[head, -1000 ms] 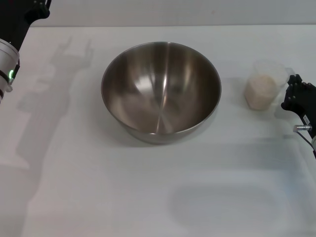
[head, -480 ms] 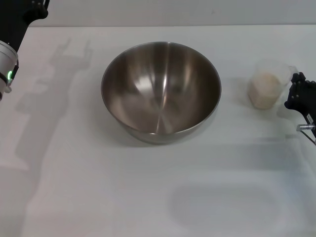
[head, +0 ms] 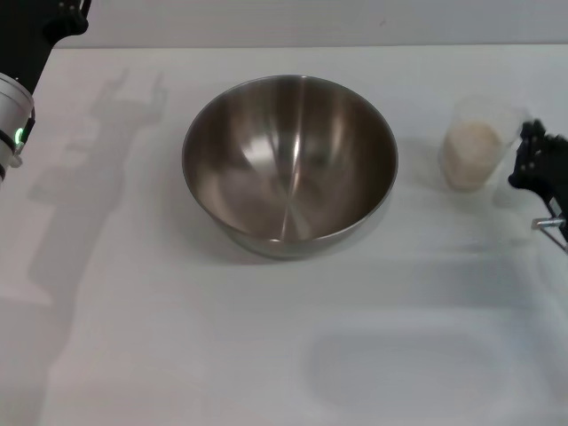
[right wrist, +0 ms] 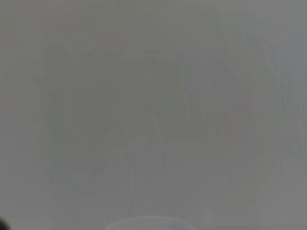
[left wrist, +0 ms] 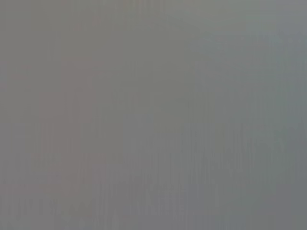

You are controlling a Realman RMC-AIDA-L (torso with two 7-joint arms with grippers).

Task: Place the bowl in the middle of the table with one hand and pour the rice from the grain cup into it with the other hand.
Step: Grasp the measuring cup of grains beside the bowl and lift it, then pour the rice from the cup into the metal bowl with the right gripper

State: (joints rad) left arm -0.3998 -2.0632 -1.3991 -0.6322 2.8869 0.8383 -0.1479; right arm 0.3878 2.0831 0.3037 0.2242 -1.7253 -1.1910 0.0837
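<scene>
The steel bowl (head: pixel 290 164) stands empty in the middle of the white table (head: pixel 177 337). The clear grain cup (head: pixel 477 142), about half full of pale rice (head: pixel 470 155), is at the right, apart from the bowl. My right gripper (head: pixel 535 160) is at the right edge, against the cup's handle side, and appears shut on the handle. My left arm (head: pixel 13 115) is parked at the far left, its black gripper (head: pixel 40 27) in the top corner. The left wrist view shows only blank grey.
The table's far edge (head: pixel 311 46) runs along the top of the head view. Shadows of the left arm fall on the table left of the bowl. A faint pale rim (right wrist: pixel 148 223) shows at the edge of the right wrist view.
The grain cup and my right gripper have shifted together, first slightly right, then back and up in the view. The bowl and the left arm have not moved.
</scene>
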